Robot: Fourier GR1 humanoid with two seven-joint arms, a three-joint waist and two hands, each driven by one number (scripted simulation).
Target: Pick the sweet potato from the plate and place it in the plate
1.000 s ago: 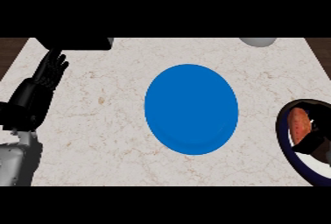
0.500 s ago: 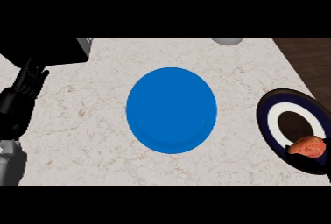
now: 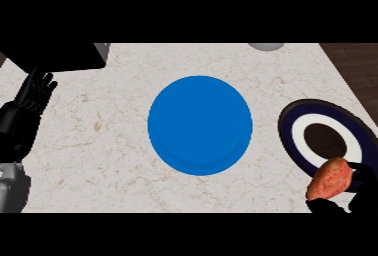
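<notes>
Presently, the sweet potato (image 3: pixel 329 178) is seen at the near edge of the dark-rimmed plate (image 3: pixel 295 131), which lies to the right of the blue plate (image 3: pixel 199 125) on the marbled bench (image 3: pixel 96 150). The tuber is held by the right hand (image 3: pixel 354 196), which enters from the lower right corner, well to the right of and nearer than the blue plate; dark fingers (image 3: pixel 360 167) are curled round its right side and underside, so that it is pinched between the fingertips and thumb. Only part of this hand is shown, the rest being cut off by the view's edge. The left hand (image 3: pixel 29 100) is found far to the left of the blue plate, raised with its fingers straight, slightly spread and pointing away, resting and holding nothing; its grey forearm (image 3: pixel 11 187) is seen below it. A black object (image 3: pixel 59 55) sits beyond the left hand, and a grey round thing (image 3: pixel 266 46) lies beyond the blue plate at the bench's far edge.
</notes>
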